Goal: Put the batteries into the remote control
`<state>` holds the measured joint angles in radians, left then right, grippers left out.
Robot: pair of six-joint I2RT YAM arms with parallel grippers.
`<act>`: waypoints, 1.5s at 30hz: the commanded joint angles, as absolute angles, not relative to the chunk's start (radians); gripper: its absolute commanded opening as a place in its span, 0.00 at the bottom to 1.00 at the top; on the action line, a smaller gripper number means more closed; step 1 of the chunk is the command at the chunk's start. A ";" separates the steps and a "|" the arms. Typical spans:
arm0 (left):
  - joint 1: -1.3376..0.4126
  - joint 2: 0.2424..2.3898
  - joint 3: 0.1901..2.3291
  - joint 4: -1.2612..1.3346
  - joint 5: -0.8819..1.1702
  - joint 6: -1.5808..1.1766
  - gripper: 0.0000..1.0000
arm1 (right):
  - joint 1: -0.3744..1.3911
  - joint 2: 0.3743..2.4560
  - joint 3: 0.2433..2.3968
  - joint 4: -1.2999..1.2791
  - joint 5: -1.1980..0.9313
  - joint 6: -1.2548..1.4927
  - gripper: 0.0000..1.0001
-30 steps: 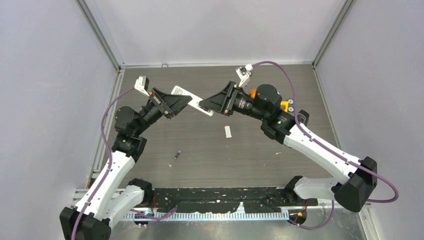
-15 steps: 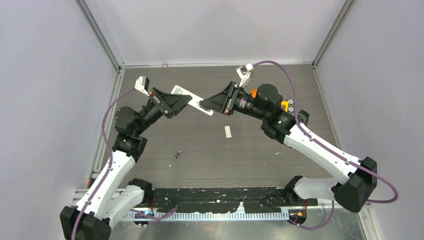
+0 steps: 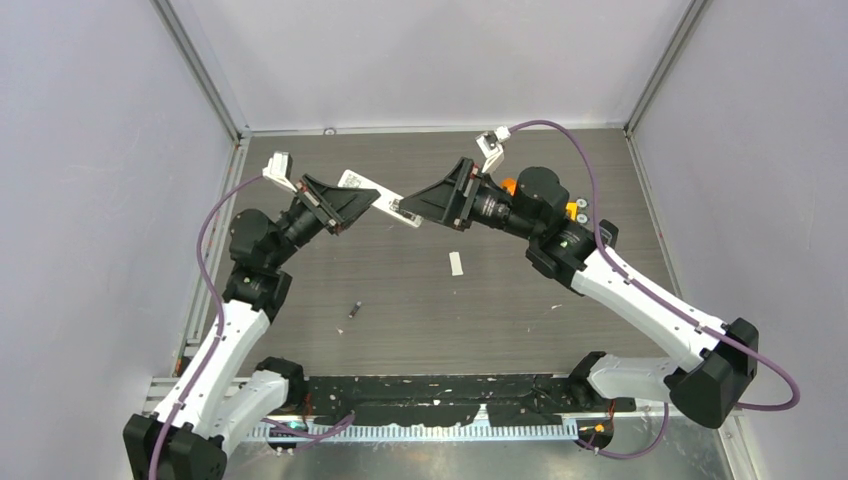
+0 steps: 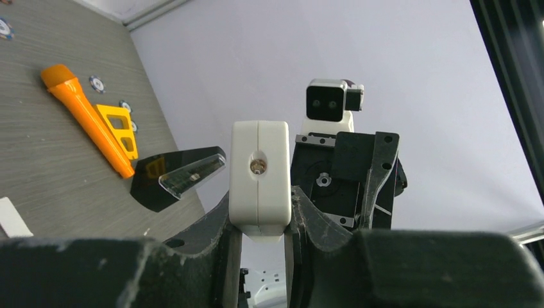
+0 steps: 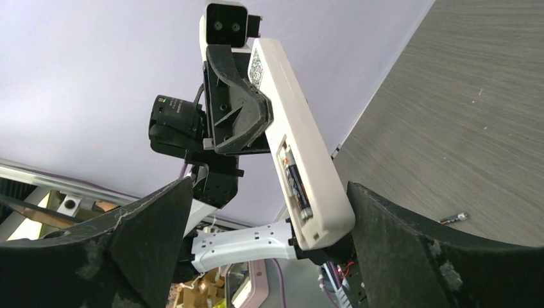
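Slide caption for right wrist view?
Left gripper holds remote, one battery seated in its open bay; second battery lies on table.

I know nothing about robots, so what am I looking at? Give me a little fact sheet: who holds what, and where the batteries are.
remote control: held above the table, battery compartment open
left gripper: shut on one end of the remote control
right gripper: open, fingers on either side of the other end
battery inside: sits in the compartment
loose battery: lies on the table
white strip: lies on the table
orange flashlight: lies on the table
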<state>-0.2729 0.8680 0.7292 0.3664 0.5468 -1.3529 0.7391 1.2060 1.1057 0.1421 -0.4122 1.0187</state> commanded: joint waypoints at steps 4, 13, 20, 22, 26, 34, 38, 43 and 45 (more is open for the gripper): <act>-0.153 0.836 0.780 0.268 0.552 -1.217 0.00 | 0.683 1.127 1.101 0.175 -0.404 0.994 0.96; -0.043 0.775 0.961 -0.230 0.458 -0.892 0.00 | 0.643 1.323 1.258 -0.240 -0.461 0.573 0.84; -0.042 0.747 1.082 -0.515 0.239 -0.731 0.00 | 0.815 1.546 1.293 -0.317 -0.381 0.275 0.80; -0.042 0.738 1.097 -0.553 0.186 -0.703 0.00 | 0.888 1.615 1.341 -0.331 -0.304 0.201 0.79; -0.043 0.721 1.112 -0.602 0.089 -0.674 0.00 | 1.005 1.730 1.367 -0.270 -0.274 0.014 0.68; -0.040 0.745 1.138 -0.634 0.076 -0.683 0.00 | 1.054 1.963 1.484 -0.246 -0.406 -0.269 0.66; -0.034 0.765 1.163 -0.669 0.031 -0.669 0.00 | 1.061 1.985 1.437 -0.131 -0.429 -0.336 0.66; -0.025 0.779 1.170 -0.687 -0.107 -0.634 0.00 | 1.062 2.012 1.412 -0.067 -0.419 -0.393 0.66; -0.025 0.789 1.171 -0.678 -0.134 -0.617 0.00 | 1.063 2.034 1.418 -0.064 -0.419 -0.416 0.66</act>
<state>-0.0330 0.7784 1.1294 -0.6926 -0.0219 -0.6666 1.0576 2.0102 1.4055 -0.1535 -0.3988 -0.3279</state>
